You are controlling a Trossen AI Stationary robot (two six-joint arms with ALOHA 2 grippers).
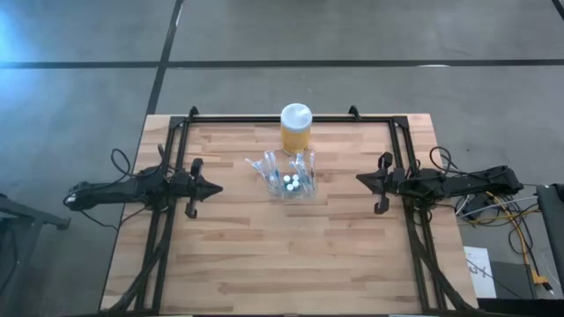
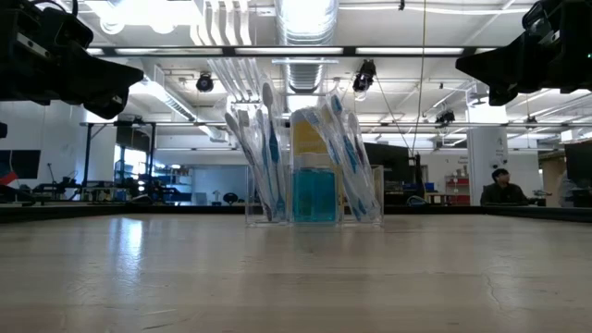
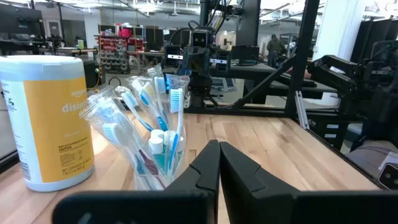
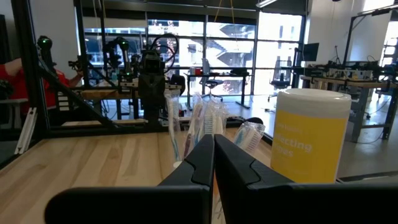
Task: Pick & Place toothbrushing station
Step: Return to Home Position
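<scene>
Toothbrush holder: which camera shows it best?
The low view: the toothbrush holder stands centred, side-on, unblocked. The high view shows it tiny; both wrist views show mainly its brushes. Left gripper and right gripper wait aside.

Middle of table: the toothbrushing station (image 1: 308, 189) stands here, with toothbrushes (image 1: 263, 165) fanning out above its rim, some leaning left.
Far side: a yellow jar (image 1: 295, 129) sits just behind the station at the far edge, so there is little room between them.
Left lane: bare wood runs from the station to the left gripper (image 1: 214, 187), which hangs above the tabletop.
Right lane: likewise open to the right gripper (image 1: 361, 179).
Near half: the table (image 1: 264, 264) is open wood across its width.
Sides: black frame rails (image 1: 163, 238) border the table.
</scene>
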